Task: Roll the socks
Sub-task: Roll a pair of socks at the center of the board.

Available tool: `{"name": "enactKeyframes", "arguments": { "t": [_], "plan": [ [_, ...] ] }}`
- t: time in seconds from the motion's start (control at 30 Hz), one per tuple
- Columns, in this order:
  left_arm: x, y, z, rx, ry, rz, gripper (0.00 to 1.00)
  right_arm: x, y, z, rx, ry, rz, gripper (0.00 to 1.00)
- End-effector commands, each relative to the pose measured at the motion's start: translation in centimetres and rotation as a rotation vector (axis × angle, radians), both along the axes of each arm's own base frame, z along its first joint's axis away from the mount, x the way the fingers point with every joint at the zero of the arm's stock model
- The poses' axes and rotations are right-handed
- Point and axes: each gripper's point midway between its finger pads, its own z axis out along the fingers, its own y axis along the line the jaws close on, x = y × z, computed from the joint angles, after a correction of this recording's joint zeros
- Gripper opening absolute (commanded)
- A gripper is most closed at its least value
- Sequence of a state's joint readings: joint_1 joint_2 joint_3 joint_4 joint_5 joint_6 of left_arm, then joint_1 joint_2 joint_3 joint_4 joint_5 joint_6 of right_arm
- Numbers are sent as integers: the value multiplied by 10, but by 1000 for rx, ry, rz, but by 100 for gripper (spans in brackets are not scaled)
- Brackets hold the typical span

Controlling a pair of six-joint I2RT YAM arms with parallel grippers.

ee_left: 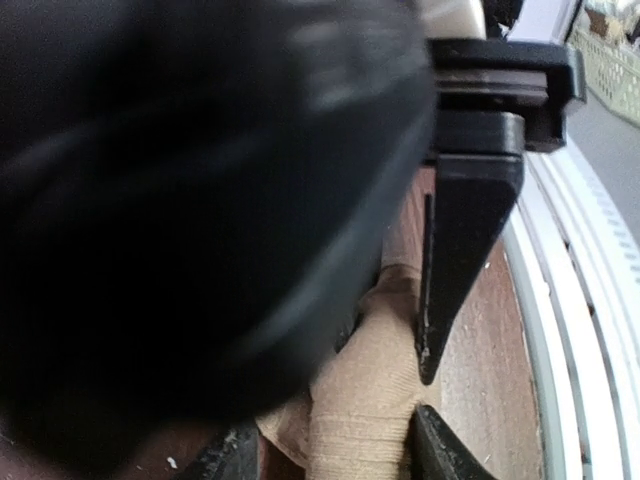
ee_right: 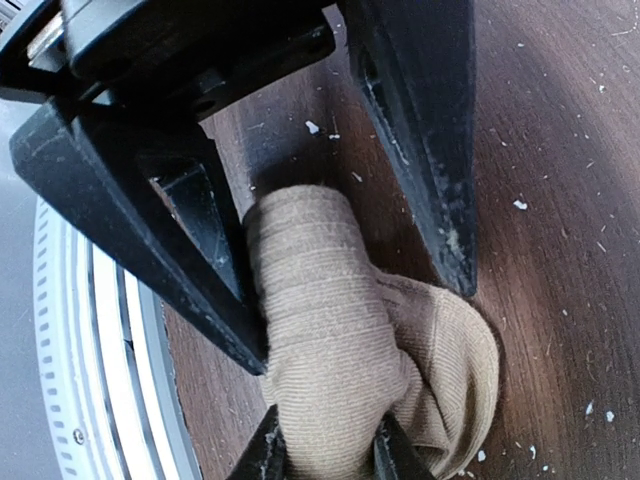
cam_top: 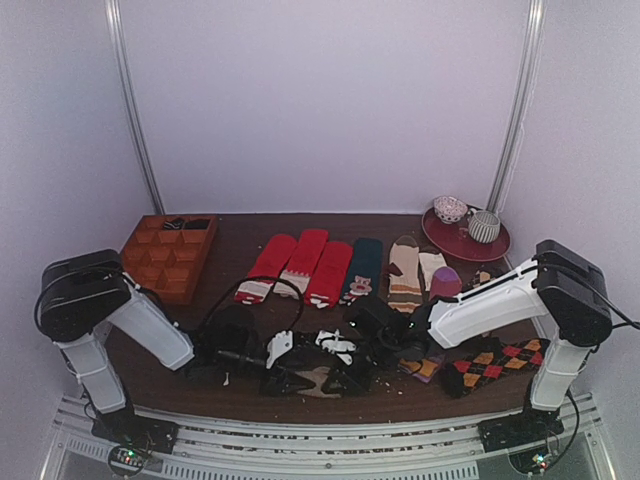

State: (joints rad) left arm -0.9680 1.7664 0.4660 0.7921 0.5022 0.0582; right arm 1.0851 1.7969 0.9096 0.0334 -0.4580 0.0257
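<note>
Fingers (ee_right: 205, 260) of the right gripper (ee_right: 360, 325) clamp the socks (ee_right: 330, 330), a tan roll at the table's (ee_right: 560, 200) near edge. The left gripper (ee_right: 330, 455) straddles it half-open; whether it grips cannot be told. Rolling appears mostly done, with a loose end left to tuck.

The near socks (ee_right: 340, 340) are coloured plain tan and the table (ee_right: 560, 150) dark brown; the far left socks (cam_top: 305, 256) are coloured red, with white patterned cuffs.
</note>
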Motion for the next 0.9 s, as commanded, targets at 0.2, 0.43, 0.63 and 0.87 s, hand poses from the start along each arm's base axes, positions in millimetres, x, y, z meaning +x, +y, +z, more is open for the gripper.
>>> {"name": "enactKeyframes", "arguments": {
  "t": [0.2,0.43,0.63,0.87],
  "plan": [
    [13,-4,-7,176,-197,-118,51,-21,-60,-68,-313,85,-13,23],
    [-5,-6,-28,199,-60,-192,51,-21,-61,-68,-321,82,-9,23],
    [-17,0,-29,224,23,-212,53,-12,-60,-66,-327,44,-36,23],
    [-15,9,-43,282,80,-183,56,-11,-58,-64,-331,44,-33,23]
  ]
}}
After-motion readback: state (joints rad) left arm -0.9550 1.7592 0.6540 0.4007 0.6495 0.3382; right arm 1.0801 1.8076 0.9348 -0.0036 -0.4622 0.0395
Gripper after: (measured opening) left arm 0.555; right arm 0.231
